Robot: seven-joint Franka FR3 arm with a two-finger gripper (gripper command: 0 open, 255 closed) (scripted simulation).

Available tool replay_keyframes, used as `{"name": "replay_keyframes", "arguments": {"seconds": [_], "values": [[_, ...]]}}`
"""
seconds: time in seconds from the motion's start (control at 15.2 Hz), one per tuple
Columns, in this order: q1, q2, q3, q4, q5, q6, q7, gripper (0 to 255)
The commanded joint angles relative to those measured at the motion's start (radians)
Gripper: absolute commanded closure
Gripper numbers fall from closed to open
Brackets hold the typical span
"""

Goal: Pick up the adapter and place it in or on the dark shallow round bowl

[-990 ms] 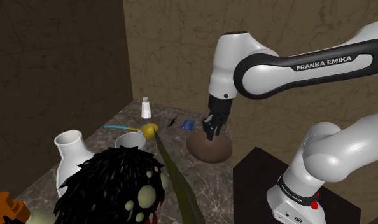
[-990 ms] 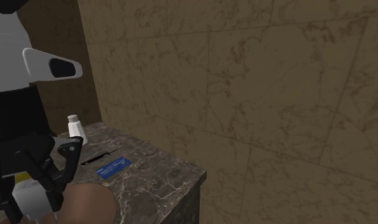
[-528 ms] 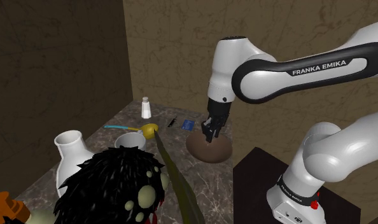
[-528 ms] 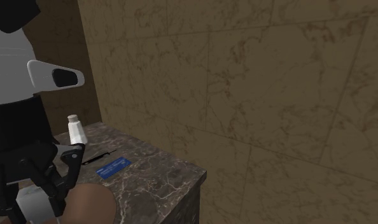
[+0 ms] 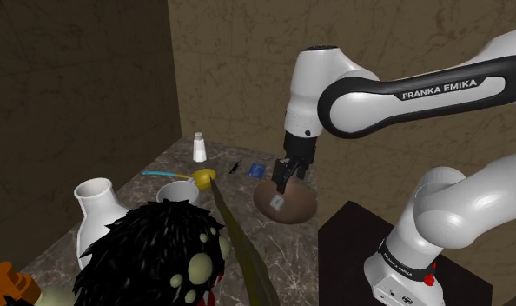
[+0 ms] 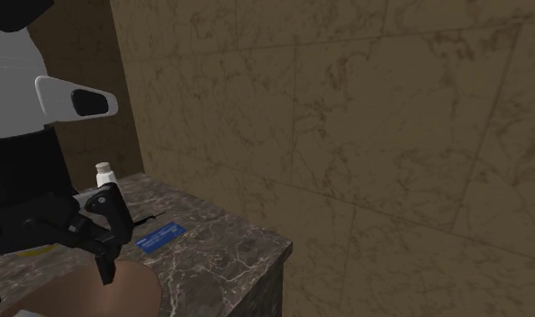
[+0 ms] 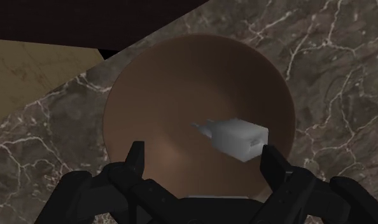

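Observation:
A small pale grey adapter (image 7: 235,137) rests inside the brown shallow round bowl (image 7: 181,89), with neither finger touching it. My black gripper (image 7: 205,167) hangs just above the bowl, open, its two fingers spread wide with nothing between them. In the shoulder view the gripper (image 5: 282,176) is over the bowl (image 5: 296,207), and the adapter (image 5: 276,201) shows as a light speck on the bowl's near side. From the second exterior view the gripper (image 6: 108,245) hovers over the bowl (image 6: 126,293) on the marble counter.
On the marble counter (image 5: 248,217) behind the bowl lie a blue card (image 5: 257,169), a black pen (image 5: 234,166) and a white bottle (image 5: 199,147). A yellow object (image 5: 204,177), white cup (image 5: 178,191), white vase (image 5: 98,213) and black furry figure (image 5: 152,261) crowd the near side. Walls close the back.
The fingers have opened and let go of the adapter, which now sits in the bowl. The hand stays over the bowl, slightly higher than before.

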Motion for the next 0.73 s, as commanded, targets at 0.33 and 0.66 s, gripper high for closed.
{"name": "replay_keyframes", "arguments": {"seconds": [0.33,0.66], "values": [[-0.007,-0.019,-0.024,0.097,-0.019,-0.117,0.002,0],[-0.007,-0.019,-0.024,0.097,-0.019,-0.116,0.002,0]]}}
